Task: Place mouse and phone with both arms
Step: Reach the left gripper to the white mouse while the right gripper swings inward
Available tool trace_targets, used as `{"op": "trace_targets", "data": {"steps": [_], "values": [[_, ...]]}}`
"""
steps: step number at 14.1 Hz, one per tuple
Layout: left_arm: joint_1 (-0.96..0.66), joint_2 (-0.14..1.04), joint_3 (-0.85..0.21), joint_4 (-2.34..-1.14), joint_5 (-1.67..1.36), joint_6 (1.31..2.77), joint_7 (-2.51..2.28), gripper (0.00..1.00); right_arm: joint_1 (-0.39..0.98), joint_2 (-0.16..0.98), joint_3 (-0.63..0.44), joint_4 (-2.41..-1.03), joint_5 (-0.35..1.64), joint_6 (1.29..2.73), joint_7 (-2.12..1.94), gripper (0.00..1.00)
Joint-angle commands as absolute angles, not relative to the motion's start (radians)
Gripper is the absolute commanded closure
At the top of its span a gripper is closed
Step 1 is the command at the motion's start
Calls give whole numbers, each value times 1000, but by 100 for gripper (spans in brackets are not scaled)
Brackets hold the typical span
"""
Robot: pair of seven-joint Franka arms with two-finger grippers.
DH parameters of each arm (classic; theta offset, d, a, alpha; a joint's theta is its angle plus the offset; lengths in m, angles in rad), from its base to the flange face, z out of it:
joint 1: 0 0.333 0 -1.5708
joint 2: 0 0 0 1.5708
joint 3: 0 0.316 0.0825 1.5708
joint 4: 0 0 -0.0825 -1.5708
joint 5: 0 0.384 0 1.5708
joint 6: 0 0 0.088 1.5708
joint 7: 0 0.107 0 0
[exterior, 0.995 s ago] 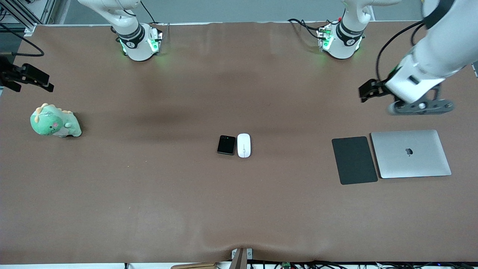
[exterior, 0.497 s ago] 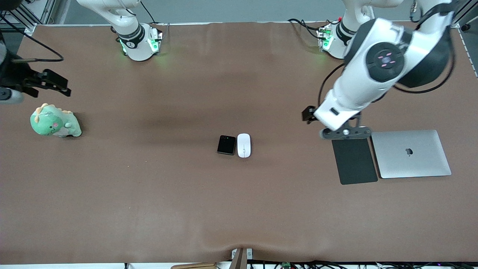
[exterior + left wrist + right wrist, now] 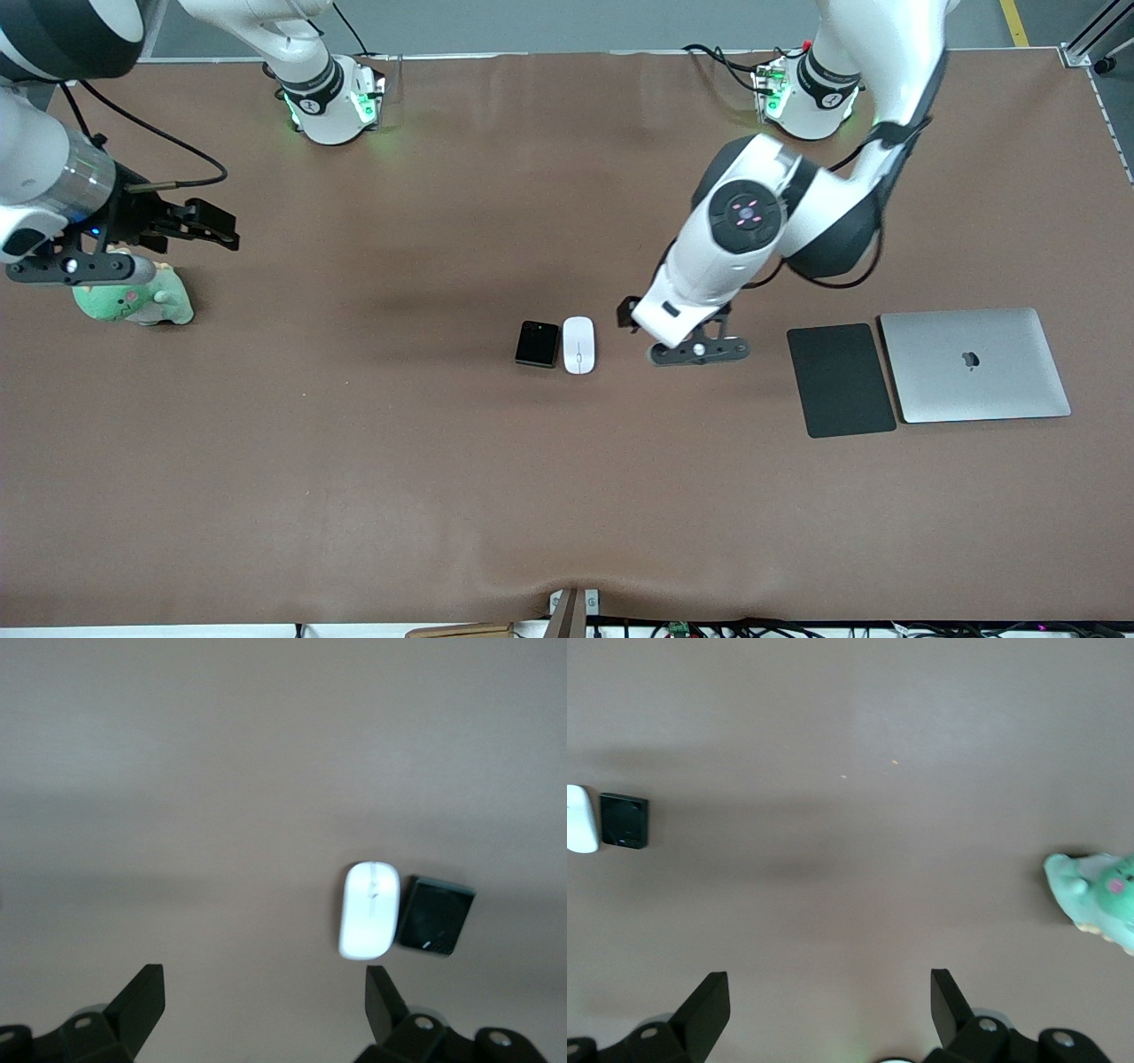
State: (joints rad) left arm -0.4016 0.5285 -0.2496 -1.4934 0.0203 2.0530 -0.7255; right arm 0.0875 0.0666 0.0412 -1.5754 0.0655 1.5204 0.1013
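Both grippers have their fingers spread wide apart, and neither one holds a thing. You can see that best in the two wrist views, where each pair of black fingers stands far apart with only bare table between them.

Biggest of all is the brown table (image 3: 354, 461). Next come the two white arms. The left arm reaches down from its base at about 1 o'clock on the table, and the left gripper (image 3: 627, 315) hangs over bare table just beside the mouse, on the side toward the left arm's end. The right arm comes in at about 10 o'clock, and the right gripper (image 3: 213, 226) hangs over the table close to the green toy.

A silver laptop (image 3: 974, 364) lies closed at about 3 o'clock. A dark grey mat (image 3: 841, 380) lies just beside it, between the laptop and the middle of the table. The green toy dinosaur (image 3: 133, 301) sits at about 9 o'clock, partly under the right arm's wrist.

In the middle of the table lie the white mouse (image 3: 578, 345) and the black phone (image 3: 537, 344). They lie flat, side by side and very close; I cannot tell if they touch. The phone is on the side toward the right arm's end.
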Motion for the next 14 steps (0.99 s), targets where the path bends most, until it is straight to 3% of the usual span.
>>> {"op": "trace_targets", "data": {"steps": [1, 6, 9, 14], "values": [[-458, 623, -236, -1447, 50, 2129, -825, 0, 132, 127, 34, -1506, 83, 1511, 114, 0], [-546, 784, -206, -1333, 124, 2172, -948, 0, 187, 167, 34, -1509, 107, 1511, 107, 0], [-632, 833, -121, -1328, 121, 2249, -983, 2, 219, 195, 34, -1508, 113, 1516, 109, 0], [-681, 888, -75, -1309, 121, 2278, -985, 6, 279, 267, 34, -1513, 129, 1644, 112, 0]]}}
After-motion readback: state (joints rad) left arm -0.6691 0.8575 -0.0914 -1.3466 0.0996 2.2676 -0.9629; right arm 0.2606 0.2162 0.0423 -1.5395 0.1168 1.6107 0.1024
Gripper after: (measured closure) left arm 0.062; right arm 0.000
